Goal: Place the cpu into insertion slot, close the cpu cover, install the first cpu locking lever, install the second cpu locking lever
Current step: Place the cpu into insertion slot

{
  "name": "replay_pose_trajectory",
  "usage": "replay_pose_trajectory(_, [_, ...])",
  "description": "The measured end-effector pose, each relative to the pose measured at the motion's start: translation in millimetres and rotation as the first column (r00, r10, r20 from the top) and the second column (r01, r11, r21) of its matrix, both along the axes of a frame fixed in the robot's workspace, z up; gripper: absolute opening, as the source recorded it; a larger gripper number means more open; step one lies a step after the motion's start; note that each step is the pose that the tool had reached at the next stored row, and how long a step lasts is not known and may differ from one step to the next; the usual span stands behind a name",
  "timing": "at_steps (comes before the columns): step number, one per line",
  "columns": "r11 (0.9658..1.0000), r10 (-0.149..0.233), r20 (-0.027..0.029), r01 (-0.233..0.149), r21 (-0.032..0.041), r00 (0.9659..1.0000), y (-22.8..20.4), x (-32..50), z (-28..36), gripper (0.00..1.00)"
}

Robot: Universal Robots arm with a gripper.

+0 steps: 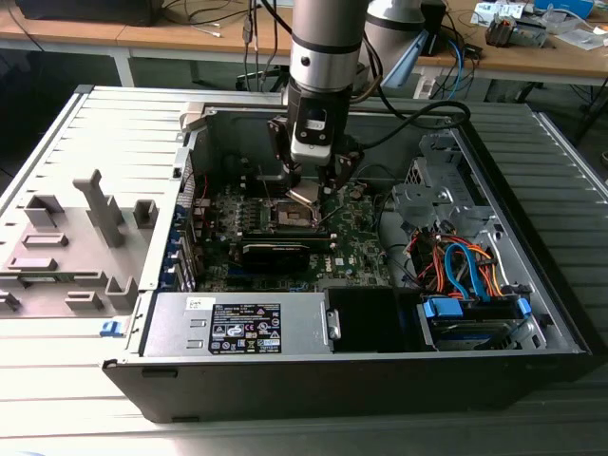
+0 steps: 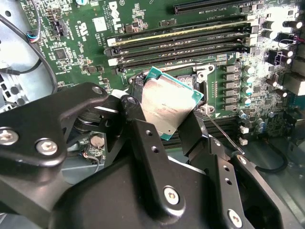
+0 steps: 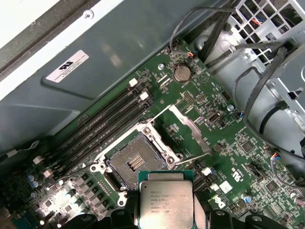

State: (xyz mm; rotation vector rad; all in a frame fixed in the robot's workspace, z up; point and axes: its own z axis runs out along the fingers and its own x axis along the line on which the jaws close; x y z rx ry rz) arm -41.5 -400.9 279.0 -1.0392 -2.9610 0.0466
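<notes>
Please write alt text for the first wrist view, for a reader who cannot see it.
The tool holds a silvery square chip near the open socket on a green circuit board. The socket's metal cover stands flipped open beside it.

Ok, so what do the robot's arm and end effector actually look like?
The arm is a smooth silver-grey cylinder. A thick black cable runs off near its wrist toward the exterior view's right. In the second wrist view, the end effector is matte black, built of angular linked plates fastened with silver screws.
</notes>
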Motion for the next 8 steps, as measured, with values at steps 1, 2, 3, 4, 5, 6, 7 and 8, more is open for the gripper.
replay_pose_trajectory(1, [1.0, -0.002, 0.0, 0.002, 0.0, 1.0, 0.0, 0.0, -0.1, 0.55])
replay_pose_trajectory(2, [1.0, -0.004, 0.0, 0.004, 0.0, 1.0, 0.0, 0.0, -0.1, 0.55])
replay_pose_trajectory(3, [1.0, -0.006, 0.0, 0.006, -0.0001, 1.0, 0.0, 0.0, -0.1, 0.55])
replay_pose_trajectory(4, [1.0, -0.007, 0.0, 0.007, -0.0001, 1.0, 0.0, 0.0, -0.2, 0.55])
replay_pose_trajectory(5, [1.0, -0.009, 0.0, 0.009, -0.0001, 1.0, 0.0, 0.0, -0.2, 0.55])
replay_pose_trajectory(6, [0.9999, -0.01, 0.0, 0.01, 0.0, 0.9999, 0.0, 0.0, -0.3, 0.55])
replay_pose_trajectory(7, [0.9999, -0.012, 0.0, 0.012, 0.0, 0.9999, 0.0, 0.0, -0.3, 0.55])
replay_pose_trajectory(8, [0.9999, -0.013, 0.0, 0.013, 0.0, 0.9999, 0.0, 0.0, -0.3, 0.55])
